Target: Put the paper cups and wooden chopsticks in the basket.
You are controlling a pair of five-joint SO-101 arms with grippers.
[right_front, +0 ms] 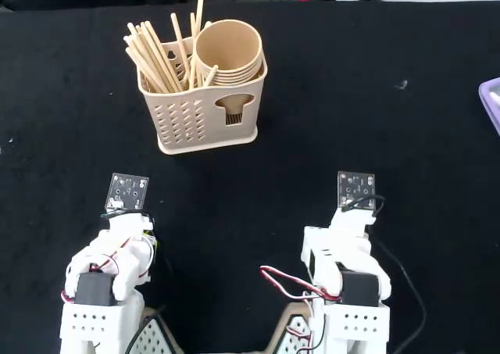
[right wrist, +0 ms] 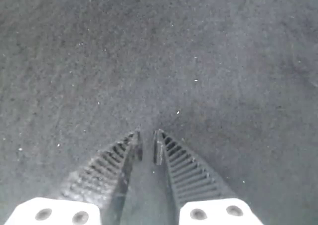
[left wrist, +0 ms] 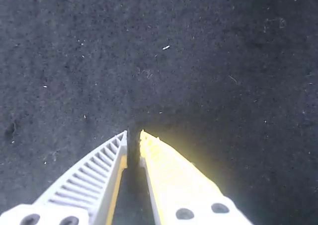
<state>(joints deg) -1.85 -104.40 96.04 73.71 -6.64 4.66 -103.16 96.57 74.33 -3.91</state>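
Black cloth covers the counter [right_front: 375, 119]. A beige perforated plastic basket [right_front: 195, 119] stands upright on its far half, left of centre. The basket has two compartments side by side. The left compartment holds the wooden chopsticks [right_front: 156, 53], a bundle standing on end and fanning out above the rim, most of them leaning left. A few sticks rise at the divider, just beside the cups. The right compartment holds the paper cups [right_front: 228, 51], nested in one stack with the mouth of the top cup open upward and the rims of the lower cups showing beneath it.

Both arms sit folded at the near edge, well apart from the basket. The left arm [right_front: 109, 268] is near left and the right arm [right_front: 344, 268] is near right of centre. Each carries a small square circuit board at its far end. A red and white cable [right_front: 285, 282] loops beside the base of the right arm.

The left tool [left wrist: 133, 138] hangs over bare cloth, its white ribbed finger [left wrist: 94, 173] and yellow finger [left wrist: 169, 170] clenched to a thin slit and grasping nothing. The right tool [right wrist: 147, 144] is likewise over bare cloth, its two ribbed fingers drawn together with a narrow gap at the tips and nothing between them.

A pale purple object [right_front: 491, 100] lies at the far right edge of the counter.
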